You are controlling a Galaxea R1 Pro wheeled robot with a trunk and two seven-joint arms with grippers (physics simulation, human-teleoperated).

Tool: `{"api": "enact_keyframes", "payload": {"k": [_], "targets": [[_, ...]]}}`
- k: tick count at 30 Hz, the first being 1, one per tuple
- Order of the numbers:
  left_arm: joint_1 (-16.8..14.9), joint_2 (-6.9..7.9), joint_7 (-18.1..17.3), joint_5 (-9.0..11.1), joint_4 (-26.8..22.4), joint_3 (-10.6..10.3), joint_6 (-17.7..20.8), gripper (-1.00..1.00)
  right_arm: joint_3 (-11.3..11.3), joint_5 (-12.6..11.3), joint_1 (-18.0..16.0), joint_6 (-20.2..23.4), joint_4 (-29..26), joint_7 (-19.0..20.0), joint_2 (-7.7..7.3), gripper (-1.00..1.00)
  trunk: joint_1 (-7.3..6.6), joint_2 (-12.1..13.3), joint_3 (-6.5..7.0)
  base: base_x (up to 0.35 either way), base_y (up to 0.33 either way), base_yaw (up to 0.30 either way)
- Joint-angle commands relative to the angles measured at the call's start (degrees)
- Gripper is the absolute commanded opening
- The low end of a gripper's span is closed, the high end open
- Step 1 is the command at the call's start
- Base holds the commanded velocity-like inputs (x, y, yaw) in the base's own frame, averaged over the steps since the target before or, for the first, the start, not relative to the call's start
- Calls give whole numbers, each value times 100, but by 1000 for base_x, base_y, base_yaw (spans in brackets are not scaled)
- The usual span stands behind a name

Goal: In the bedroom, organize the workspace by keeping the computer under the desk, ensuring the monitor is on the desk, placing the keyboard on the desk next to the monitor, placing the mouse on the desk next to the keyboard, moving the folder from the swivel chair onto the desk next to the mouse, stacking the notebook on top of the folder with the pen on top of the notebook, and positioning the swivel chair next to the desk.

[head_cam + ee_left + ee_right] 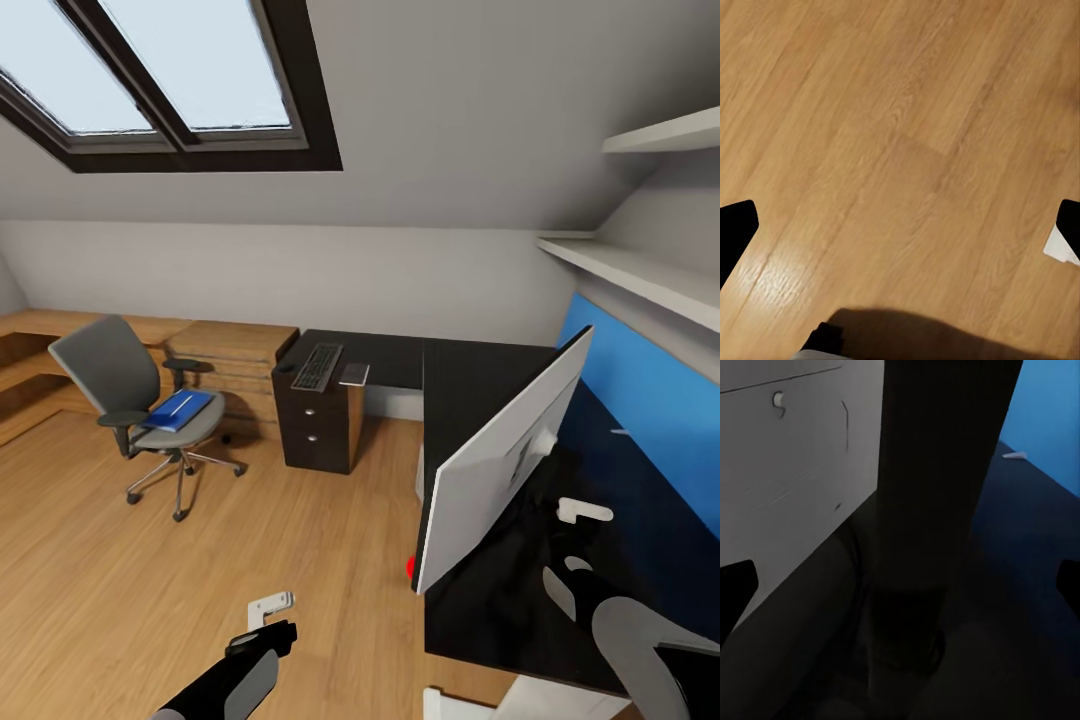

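monitor step: right gripper (578,540) spread wide, empty, behind thin grey-backed flat monitor (500,465) on black-topped desk (470,375); next, grip its stand.

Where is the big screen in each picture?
Head view: the monitor is at the right, on the desk, with its grey back toward us.
Right wrist view: its grey back is at the left, close up.
Left wrist view: this looks at the floor.
Shared landmark: the blue panel behind the monitor.
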Motion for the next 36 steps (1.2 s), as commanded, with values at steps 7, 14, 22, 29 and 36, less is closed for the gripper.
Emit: {"api": "enact_keyframes", "payload": {"k": [7,14,22,29,36], "targets": [[-7,5,49,24,-4,-44,17,100,-17,-30,-6,-29,6,21,1,100,4,-13,-13,41,-136,0],[-7,5,49,24,-2,-44,19,100,-17,-30,-6,-29,6,20,1,100,4,-13,-13,11,-37,0],[-7,0,49,24,-2,-45,20,100,-17,-30,-6,-29,6,20,1,100,4,-13,-13,116,-2,0],[-7,-5,49,24,-2,-51,24,100,-17,-30,-6,-29,5,20,1,100,4,-13,-13,22,0,0],[-7,-12,50,28,-2,-76,16,100,-17,-30,-6,-29,-2,21,1,100,4,-13,-13,103,-94,0]]}}
